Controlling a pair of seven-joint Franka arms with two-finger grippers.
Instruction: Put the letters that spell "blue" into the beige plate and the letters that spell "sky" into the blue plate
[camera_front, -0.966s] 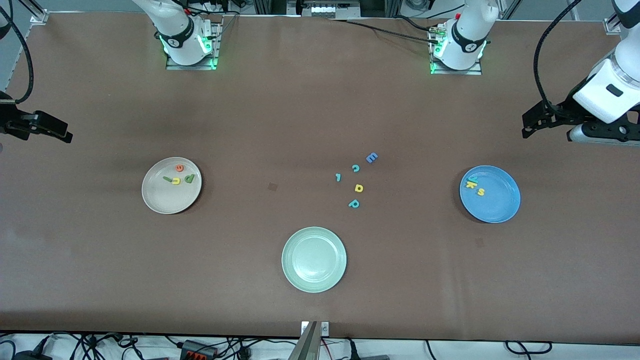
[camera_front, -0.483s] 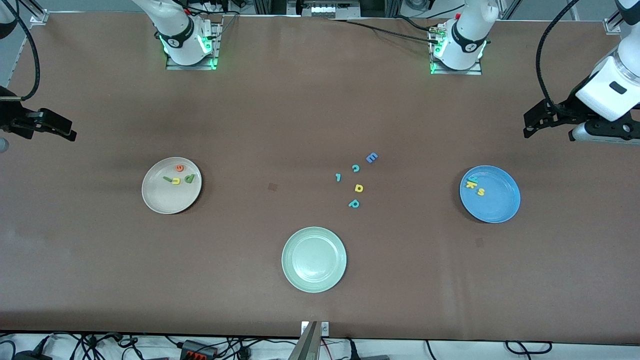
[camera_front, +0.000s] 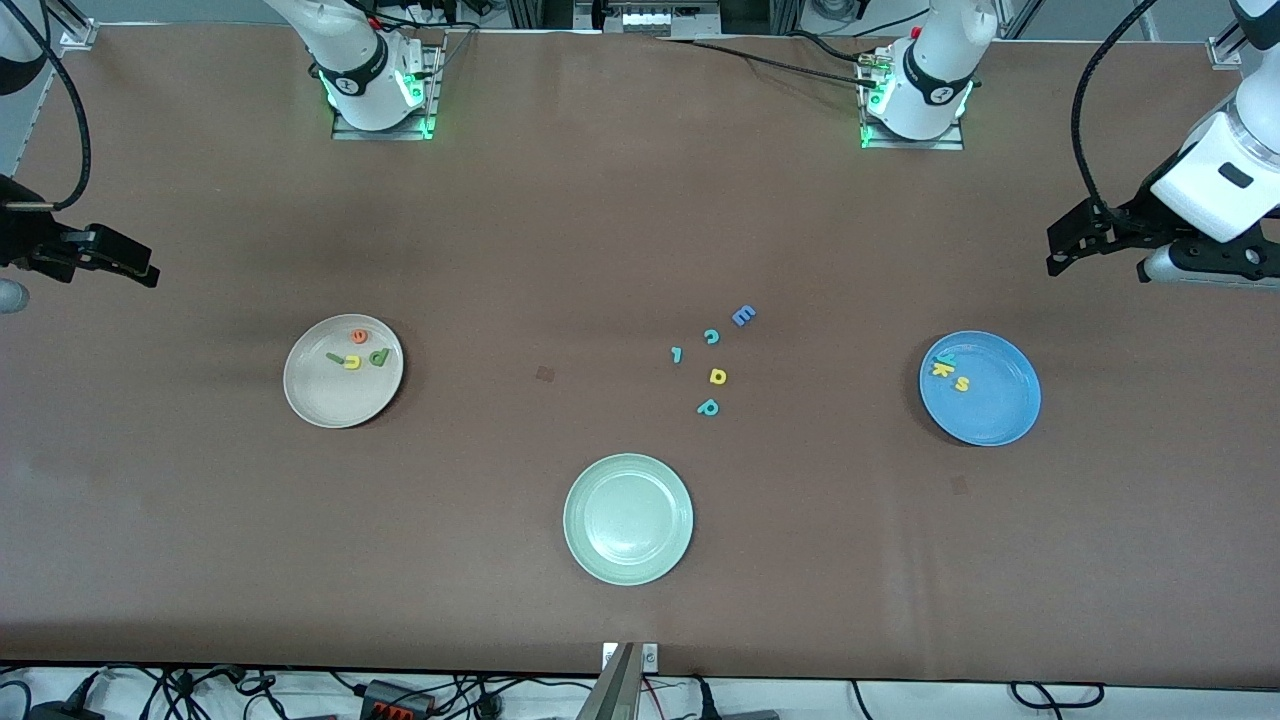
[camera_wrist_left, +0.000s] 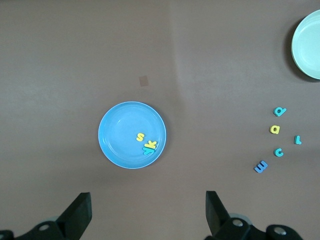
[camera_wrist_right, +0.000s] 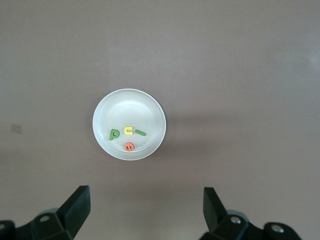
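in the front view the beige plate (camera_front: 343, 385) lay toward the right arm's end of the table, and in it sat the light green b (camera_front: 378, 356), the yellow u (camera_front: 352, 362), the dark green l (camera_front: 335, 357) and the orange e (camera_front: 359, 336), close together in the part of the plate farther from the camera. the blue plate (camera_front: 980, 388) lay toward the left arm's end, holding the yellow s (camera_front: 962, 383), the yellow k (camera_front: 942, 369) and the teal y (camera_front: 945, 358), the y touching the k. between the two plates lay loose letters: a blue capital e (camera_front: 743, 316), a teal c (camera_front: 711, 336), a small teal letter (camera_front: 677, 354), a small yellow letter (camera_front: 717, 376) and a teal p (camera_front: 708, 407). the pale green plate (camera_front: 628, 518) lay nearer the camera than these. the right gripper (camera_front: 128, 268) hung in the air over bare table at its own end; the left gripper (camera_front: 1062, 245) hung likewise at its end. in the left wrist view the left gripper's fingers (camera_wrist_left: 80, 214) stood wide apart and empty, high over the table beside the blue plate (camera_wrist_left: 132, 135). in the right wrist view the right gripper's fingers (camera_wrist_right: 77, 205) stood wide apart too, holding nothing, over the table beside the beige plate (camera_wrist_right: 129, 124).
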